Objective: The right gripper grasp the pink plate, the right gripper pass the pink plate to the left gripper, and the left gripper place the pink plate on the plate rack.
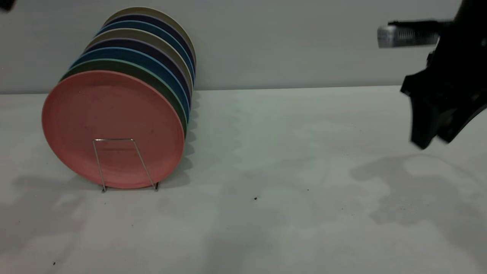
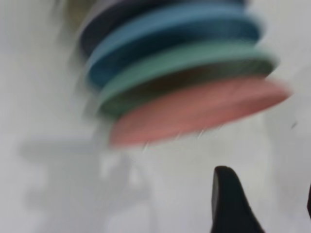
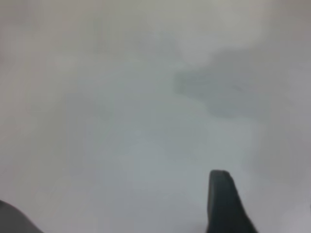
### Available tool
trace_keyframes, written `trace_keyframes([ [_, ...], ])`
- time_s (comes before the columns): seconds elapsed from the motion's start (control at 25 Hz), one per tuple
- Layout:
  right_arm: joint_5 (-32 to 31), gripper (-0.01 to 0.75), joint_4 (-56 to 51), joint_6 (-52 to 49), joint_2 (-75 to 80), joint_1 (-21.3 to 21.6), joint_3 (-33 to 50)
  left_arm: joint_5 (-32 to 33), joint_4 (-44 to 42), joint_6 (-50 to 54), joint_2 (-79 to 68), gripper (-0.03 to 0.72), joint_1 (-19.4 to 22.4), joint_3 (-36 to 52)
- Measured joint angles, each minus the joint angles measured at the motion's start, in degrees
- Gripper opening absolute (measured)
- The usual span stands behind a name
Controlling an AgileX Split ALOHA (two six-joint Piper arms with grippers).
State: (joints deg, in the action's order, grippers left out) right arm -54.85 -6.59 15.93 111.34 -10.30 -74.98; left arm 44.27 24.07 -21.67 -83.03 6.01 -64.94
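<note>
The pink plate [image 1: 114,125] stands upright at the front of a row of plates in the plate rack [image 1: 125,161], whose wire loop crosses its lower face. It also shows in the left wrist view [image 2: 194,114], blurred, some way beyond my left gripper [image 2: 265,199], which is open and empty above the table. In the exterior view only a black corner of the left arm [image 1: 3,3] shows at the top left. My right gripper [image 1: 433,142] hangs at the far right above the table, open and empty, far from the plates. One of its fingers [image 3: 221,204] shows over bare table.
Behind the pink plate stand a green plate [image 1: 167,87], then blue, dark purple and beige plates, all leaning in the same rack. The white table [image 1: 285,190] runs back to a grey wall. Arm shadows lie on the table at left and right.
</note>
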Motion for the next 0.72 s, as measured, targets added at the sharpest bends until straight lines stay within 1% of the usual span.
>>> trace_keyframes([
  [0.12, -4.80, 0.438, 6.59, -6.45, -4.55, -1.82, 0.05, 5.79, -5.36, 4.07, 0.88, 0.406, 0.17, 0.00],
  [0.24, -11.67, 0.438, 8.65, -11.50, -9.63, -1.80, 0.05, 10.09, -8.29, 5.04, 2.69, 0.406, 0.17, 0.00],
  [0.28, -12.92, 0.438, 9.04, -12.13, -11.62, -1.80, 0.05, 11.01, -8.73, 5.22, 3.39, 0.406, 0.17, 0.00],
  [0.52, -14.79, 0.438, 8.36, -13.01, -24.66, -1.80, 0.11, 12.96, -11.40, 7.19, 10.57, 0.406, 0.17, 0.00],
  [0.64, -15.17, 0.437, 5.61, -12.02, -31.81, -1.80, 0.49, 15.96, -12.23, 8.13, 14.78, 0.406, 0.17, 0.07],
  [0.72, -15.45, 0.437, 2.64, -10.58, -37.13, -1.80, 1.38, 16.45, -12.45, 8.78, 18.20, 0.406, 0.17, 1.37],
])
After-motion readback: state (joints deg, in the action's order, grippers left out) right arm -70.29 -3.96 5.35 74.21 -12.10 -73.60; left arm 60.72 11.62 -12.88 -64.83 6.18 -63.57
